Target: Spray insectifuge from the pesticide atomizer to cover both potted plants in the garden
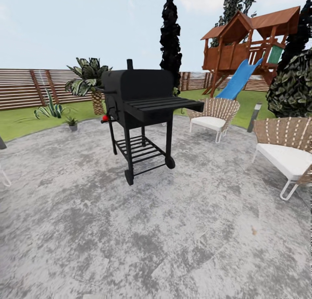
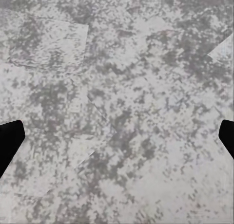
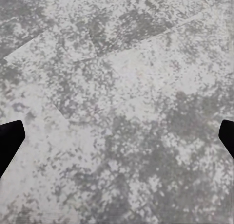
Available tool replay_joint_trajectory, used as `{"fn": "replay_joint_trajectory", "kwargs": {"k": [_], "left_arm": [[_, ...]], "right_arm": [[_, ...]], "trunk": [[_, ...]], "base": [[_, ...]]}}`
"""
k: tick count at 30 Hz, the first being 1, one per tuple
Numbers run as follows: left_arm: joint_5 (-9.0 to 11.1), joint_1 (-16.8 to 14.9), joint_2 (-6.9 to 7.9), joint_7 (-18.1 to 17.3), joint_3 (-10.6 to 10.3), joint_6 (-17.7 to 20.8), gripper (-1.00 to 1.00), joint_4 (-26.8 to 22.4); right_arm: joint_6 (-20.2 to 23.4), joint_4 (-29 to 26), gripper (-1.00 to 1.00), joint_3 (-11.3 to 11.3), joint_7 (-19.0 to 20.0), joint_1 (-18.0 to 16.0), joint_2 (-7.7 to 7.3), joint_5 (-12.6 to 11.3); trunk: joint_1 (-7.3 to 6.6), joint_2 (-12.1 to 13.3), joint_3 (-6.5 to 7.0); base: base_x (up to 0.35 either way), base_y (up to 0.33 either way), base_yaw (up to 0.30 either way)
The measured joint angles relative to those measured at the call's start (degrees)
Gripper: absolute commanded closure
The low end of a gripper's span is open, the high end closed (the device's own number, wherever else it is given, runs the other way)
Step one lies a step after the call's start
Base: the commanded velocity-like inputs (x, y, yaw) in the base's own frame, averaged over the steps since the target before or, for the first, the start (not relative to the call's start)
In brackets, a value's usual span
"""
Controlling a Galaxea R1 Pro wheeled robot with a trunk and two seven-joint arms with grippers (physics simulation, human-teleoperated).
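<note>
With both grippers (image 2: 117, 136) (image 3: 117, 136) spread empty, the grill (image 1: 138, 117) at frame centre could be struck if the plant (image 1: 72, 122) at left is approached directly.

Grill (image 1: 141, 113) standing mid paved circle (image 1: 173, 229), two chairs (image 1: 214, 117) sitting to its right, potted plant (image 1: 72, 123) sitting at the paving's far-left edge before the palm (image 1: 89, 80), fence (image 1: 26, 89) running behind, playhouse (image 1: 249, 43) standing far right.

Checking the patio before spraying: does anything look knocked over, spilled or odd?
Nothing stands out. The black grill stands upright on the grey paving, both wicker chairs sit level, and the small potted plant is upright.
</note>
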Motion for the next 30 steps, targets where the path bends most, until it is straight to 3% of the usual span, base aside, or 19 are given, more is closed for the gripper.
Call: {"fn": "replay_joint_trajectory", "kwargs": {"k": [10,30], "left_arm": [[0.00,0.00,0.00,0.00,-0.06,0.00,-1.00,0.01],[0.00,0.00,0.00,-0.02,-0.05,-0.01,-1.00,0.01]], "right_arm": [[0.01,-0.02,-1.00,0.00,0.01,0.00,0.00,0.00],[0.01,-0.02,-1.00,0.00,0.01,0.00,0.05,0.00]], "trunk": [[0.01,0.00,-0.26],[0.03,0.00,-0.72]], "base": [[0.232,0.180,-0.285],[0.009,0.003,-0.286]]}}
